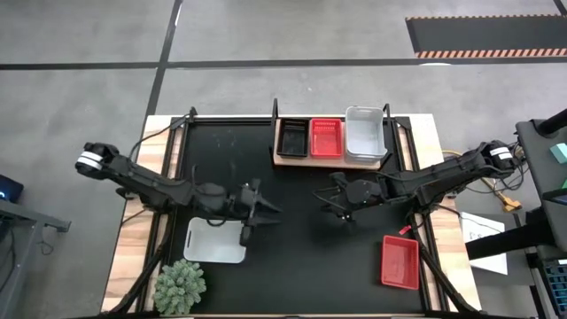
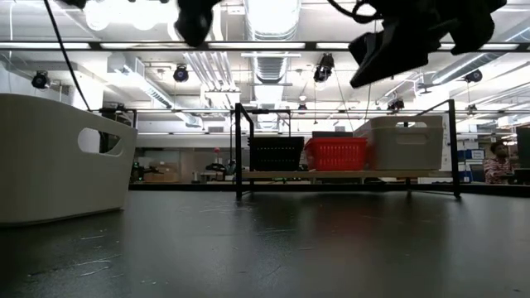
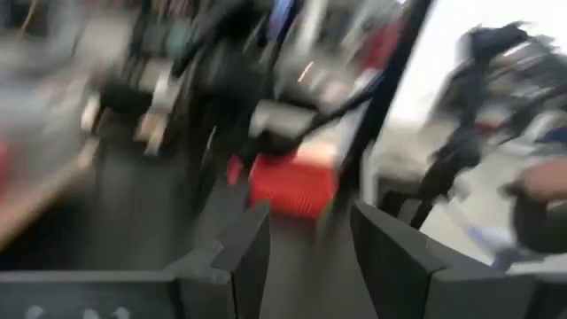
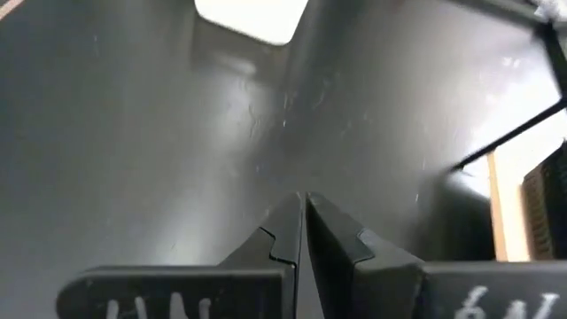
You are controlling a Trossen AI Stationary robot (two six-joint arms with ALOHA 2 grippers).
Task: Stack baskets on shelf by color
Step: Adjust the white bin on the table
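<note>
The wooden shelf [image 1: 285, 161] at the table's far side carries a black basket [image 1: 292, 137], a red basket [image 1: 326, 137] and a white basket [image 1: 364, 135] side by side, resting on their bottoms. They also show in the low view: black [image 2: 276, 153], red [image 2: 335, 153], white [image 2: 402, 141]. Another white basket [image 1: 216, 241] stands on the mat at the near left. Another red basket [image 1: 400, 262] stands at the near right. My left gripper [image 1: 264, 211] hangs open and empty above the mat's middle, beside the near white basket. My right gripper [image 1: 330, 206] is shut and empty above the mat, right of the left one.
A spiky green plant [image 1: 180, 283] stands at the near left corner. The shelf's thin black rods [image 2: 238, 149] rise at its ends. Bare mat [image 1: 310, 257] lies between the near white basket and the near red basket. A person [image 2: 497, 161] shows far off in the room.
</note>
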